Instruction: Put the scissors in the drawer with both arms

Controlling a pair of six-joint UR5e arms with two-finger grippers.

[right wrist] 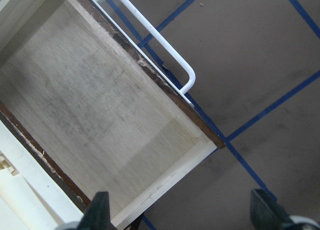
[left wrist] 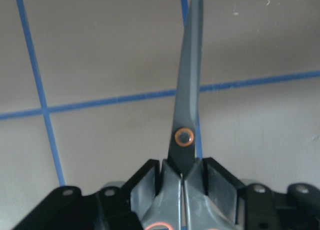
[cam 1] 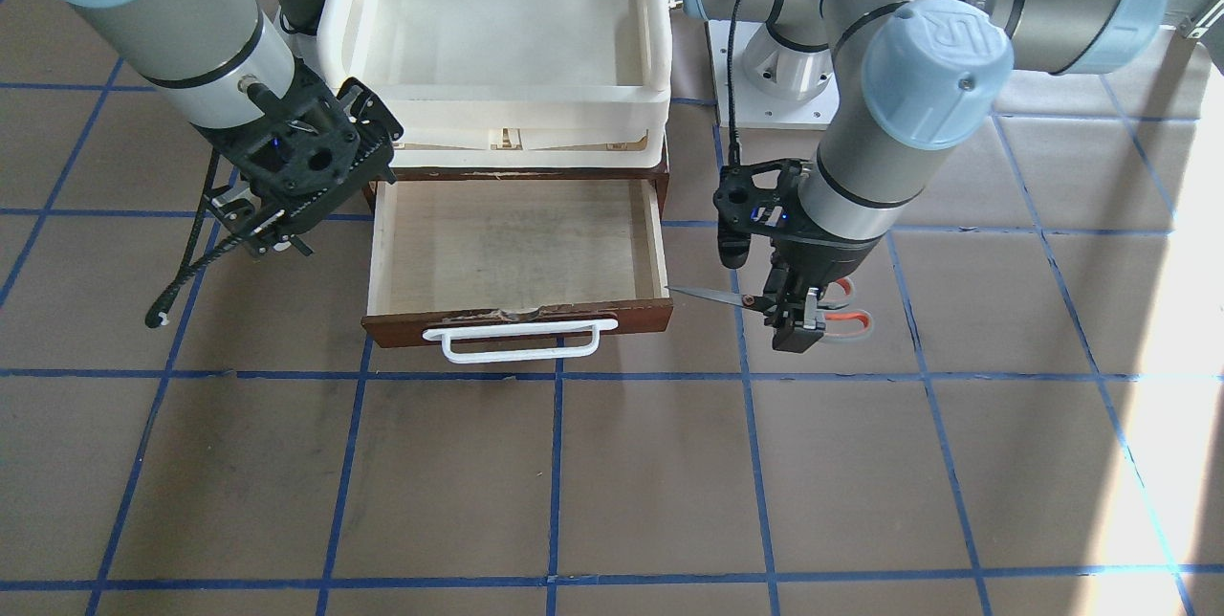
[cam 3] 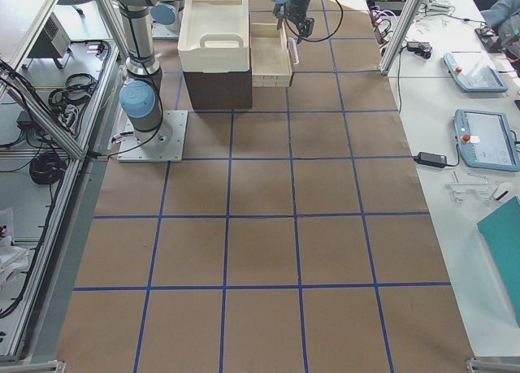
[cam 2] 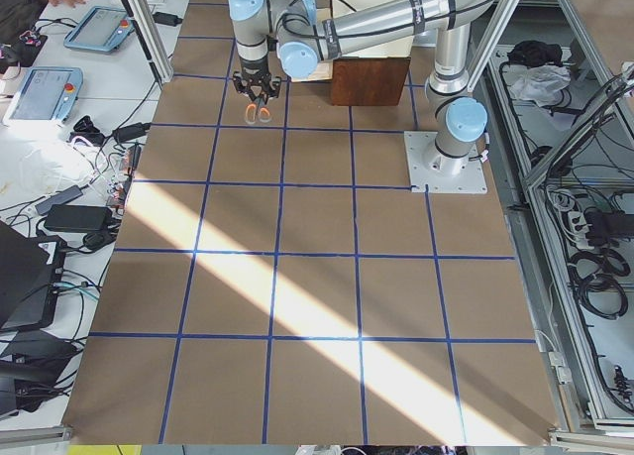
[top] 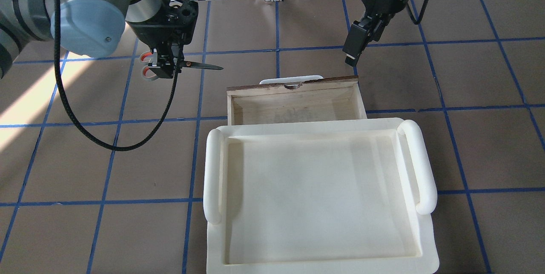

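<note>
Exterior front-facing view: the scissors (cam 1: 712,296) are clamped near the pivot by the closed left claw (cam 1: 798,329), just beside the pulled-out drawer (cam 1: 402,329), with the blades pointed at its front corner. In the overhead view, the right claw (top: 351,55) is seen beyond the drawer's opposite front corner. In the right wrist view its fingers (right wrist: 97,212) are spread wide and nothing is held.

We found a brown table (cam 1: 593,482) ruled into squares by blue tape lines (cam 1: 556,473). On it stood a dark wooden cabinet (cam 3: 215,88), its drawer (cam 1: 516,248) pulled out above the surface. White base plates (cam 2: 416,182) under the arms sat there too, and sunlight banded the top.
</note>
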